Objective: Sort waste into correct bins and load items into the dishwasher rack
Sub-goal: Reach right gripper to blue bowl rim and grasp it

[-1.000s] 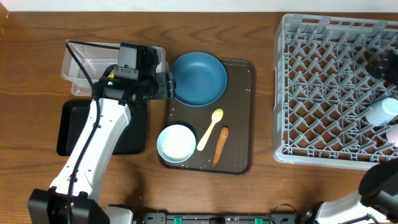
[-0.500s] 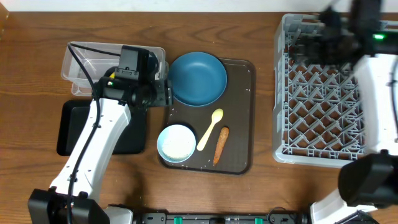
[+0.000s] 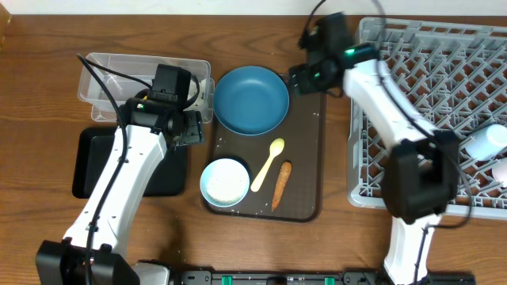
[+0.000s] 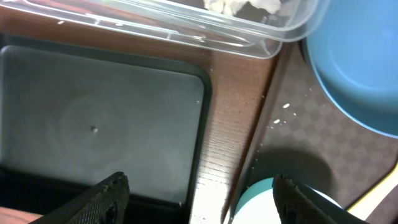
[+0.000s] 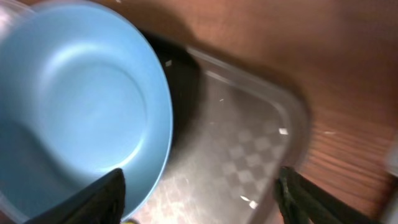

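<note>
Our right end effector point(image 5: 198, 194) hangs wide and empty over the dark brown serving tray point(image 5: 249, 155), beside the dark blue round plate point(image 5: 81, 118). Our left end effector point(image 4: 200, 194), equally wide, hovers by the shallow black rectangular tray point(image 4: 93, 118).

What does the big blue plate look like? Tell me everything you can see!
The dark blue plate is round and smooth, like matte plastic, with a shallow dip and a raised rim. It is empty and lies flat, right way up, on the far left corner of the brown tray, its rim poking past the tray's edge toward the clear tub. Whether it touches the tub cannot be told. The right gripper hangs open by its right rim, holding nothing.
</note>
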Robot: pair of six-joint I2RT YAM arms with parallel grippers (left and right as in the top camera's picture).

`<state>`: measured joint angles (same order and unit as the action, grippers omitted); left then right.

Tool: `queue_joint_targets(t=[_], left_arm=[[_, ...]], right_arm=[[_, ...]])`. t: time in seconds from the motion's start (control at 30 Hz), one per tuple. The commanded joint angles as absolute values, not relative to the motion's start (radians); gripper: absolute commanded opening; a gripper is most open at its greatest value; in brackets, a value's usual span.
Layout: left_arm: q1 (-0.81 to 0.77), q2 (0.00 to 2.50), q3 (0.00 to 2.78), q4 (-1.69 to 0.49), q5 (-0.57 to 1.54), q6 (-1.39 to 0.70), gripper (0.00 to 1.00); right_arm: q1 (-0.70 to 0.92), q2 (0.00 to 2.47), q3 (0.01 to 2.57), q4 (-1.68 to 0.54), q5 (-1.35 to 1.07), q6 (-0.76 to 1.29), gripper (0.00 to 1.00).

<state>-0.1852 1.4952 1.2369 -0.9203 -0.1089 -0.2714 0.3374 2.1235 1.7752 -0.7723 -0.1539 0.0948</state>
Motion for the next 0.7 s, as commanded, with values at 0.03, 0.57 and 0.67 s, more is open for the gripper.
queue_joint_targets(t=[0.03, 0.57, 0.67], left_arm=[[-0.184, 1.491, 1.248, -0.927, -0.153, -0.294, 0.76], [-0.184, 1.491, 1.248, -0.926, -0.153, -0.294, 0.77], [-0.184, 1.491, 1.248, -0.925, -0.152, -0.294, 0.77]], right_arm=[[0.395, 2.195, 1.771, -0.744, -0.047, 0.207, 0.66], [0.406, 2.244, 1.771, -0.737, 0.091, 0.265, 0.17], [0.404, 2.244, 1.771, -0.744, 0.041, 0.246, 0.15]])
